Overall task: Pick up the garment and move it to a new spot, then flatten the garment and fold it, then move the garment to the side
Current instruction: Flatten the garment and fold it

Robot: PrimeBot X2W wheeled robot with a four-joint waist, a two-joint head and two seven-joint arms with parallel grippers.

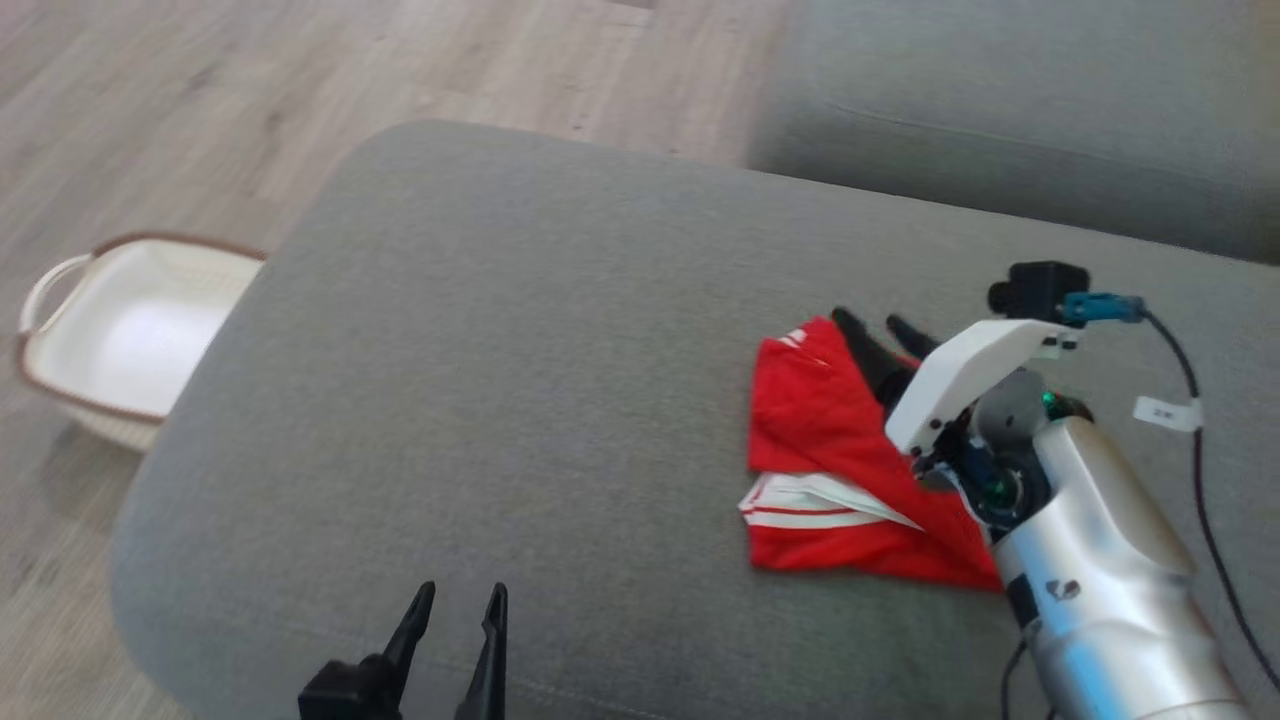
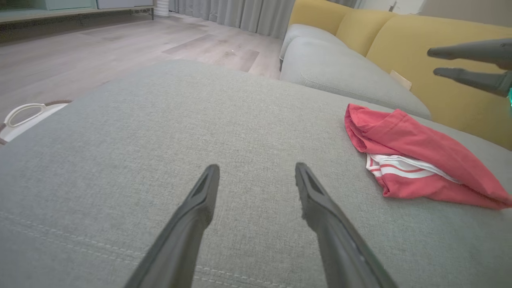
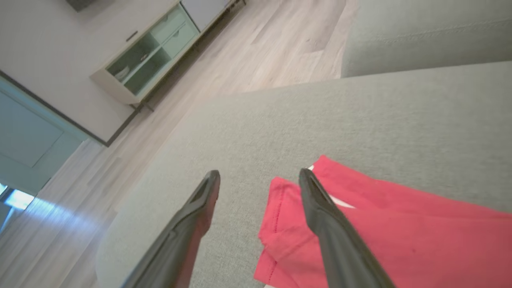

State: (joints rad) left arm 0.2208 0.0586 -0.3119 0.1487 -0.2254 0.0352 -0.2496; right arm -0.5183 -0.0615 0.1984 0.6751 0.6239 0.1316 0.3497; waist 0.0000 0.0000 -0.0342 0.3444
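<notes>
Left pincer [image 1: 461,600] low, spread wide — right pincer [image 1: 868,320] hovering, fingers parted, empty.

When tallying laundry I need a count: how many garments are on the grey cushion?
1: a folded red garment with white stripes lies on the grey cushion's right part, by the open right hand. Another could hide within.

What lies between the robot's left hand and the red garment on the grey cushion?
Only bare grey cushion: the left wrist view shows plain fabric from the left hand to the red garment.
</notes>
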